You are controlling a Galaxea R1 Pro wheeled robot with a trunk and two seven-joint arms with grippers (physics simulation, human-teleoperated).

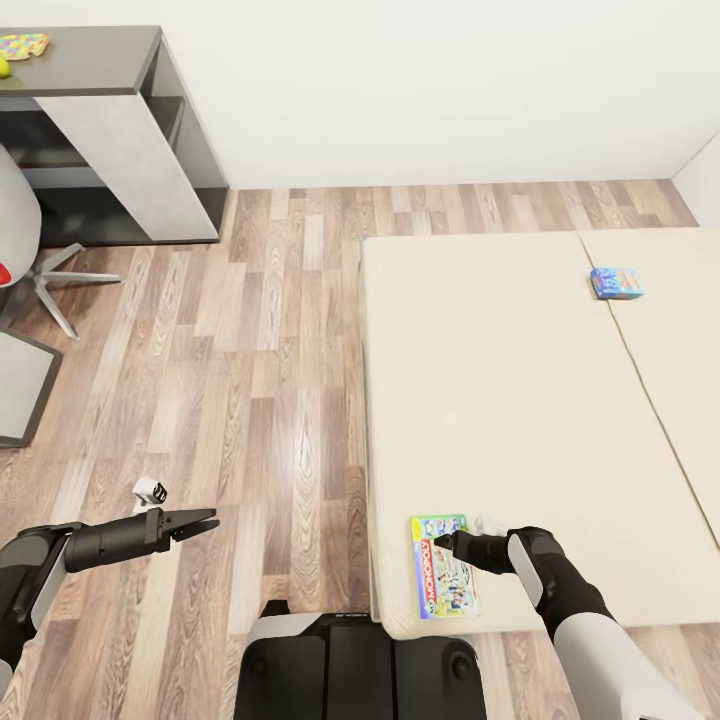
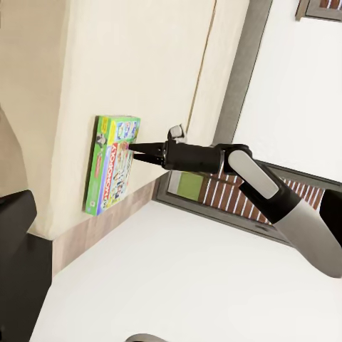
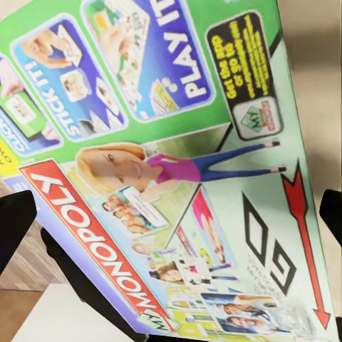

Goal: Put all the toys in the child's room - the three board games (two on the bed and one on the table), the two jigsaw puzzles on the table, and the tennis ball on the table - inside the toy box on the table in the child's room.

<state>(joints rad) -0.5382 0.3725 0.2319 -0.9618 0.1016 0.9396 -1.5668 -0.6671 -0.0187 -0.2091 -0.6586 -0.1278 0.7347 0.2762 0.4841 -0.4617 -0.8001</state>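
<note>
Across the right half of the head view: the bed (image 1: 520, 400), cream cover, a seam running down its right part, largest item in frame. Beside it, left and centre, wood-plank floor (image 1: 260, 330); white wall along the top.

Upper left of the head view: grey counter (image 1: 100, 60), bearing one jigsaw puzzle (image 1: 22, 45) at the frame edge and the tennis ball (image 1: 4, 68) just beside it. A chair (image 1: 30, 260) stands below it at the left edge.

Lower centre of the head view: Monopoly board game (image 1: 443, 565), flat on the bed at its near edge, close to the corner. Upper right: blue board game (image 1: 615, 283), flat on the bed, well apart from the first.

Lower right: right hand (image 1: 448, 545), over the Monopoly box's upper part, tips at or just above the lid. In the right wrist view the dark fingertips (image 3: 16, 221) stand wide apart at either side of the box, so it is spread and holds nothing.

Lower left: left hand (image 1: 200, 521), over the floor, fingers spread apart, empty.

Step in hand, by judgement: grasping the Monopoly box. A thin flat box offers little to grip from above; sliding it to overhang the bed edge, then pinching across its thickness, looks safest.
</note>
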